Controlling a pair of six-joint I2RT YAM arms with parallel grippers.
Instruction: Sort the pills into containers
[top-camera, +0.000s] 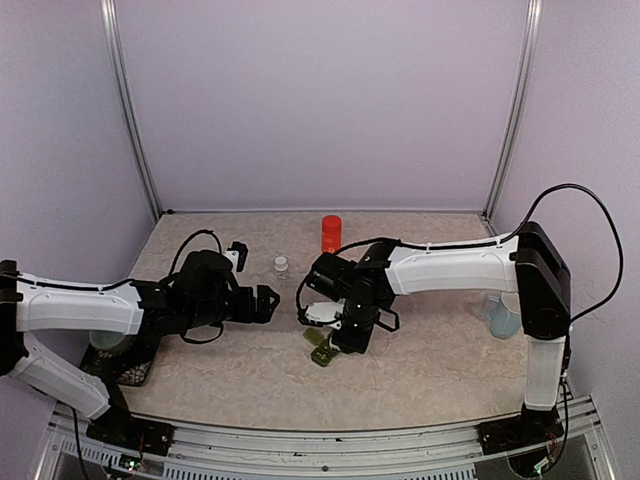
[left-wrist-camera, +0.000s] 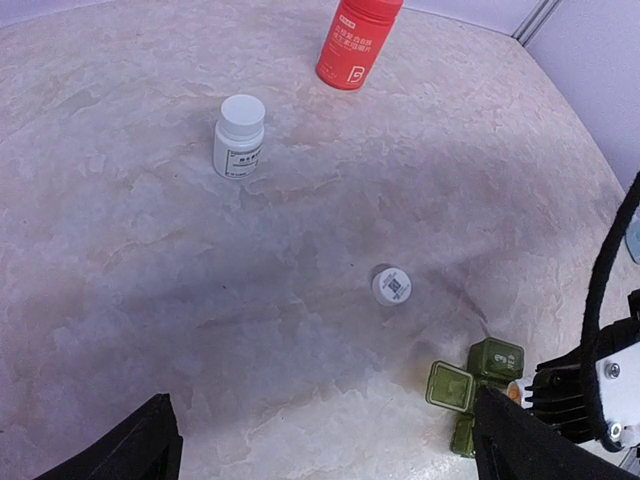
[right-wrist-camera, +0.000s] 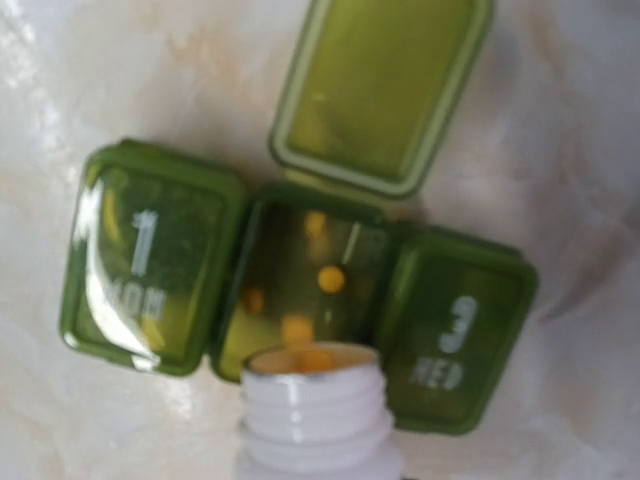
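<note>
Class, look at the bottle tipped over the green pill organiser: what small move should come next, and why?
Probably tip the white bottle back up slightly to stop pouring: several yellow pills already lie in the open middle compartment, more sit at the bottle's mouth, and the lid marked 1 and the lid marked 3 are shut.

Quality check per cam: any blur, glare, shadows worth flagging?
Right wrist: soft throughout, glare streaks on the closed lid 1 of the dark green plastic three-compartment pill strip; the mouth of the white plastic bottle is blurred too. Left wrist: sharp, broad soft shadow over the marbled beige tabletop. Top external: even light, no glare.
</note>
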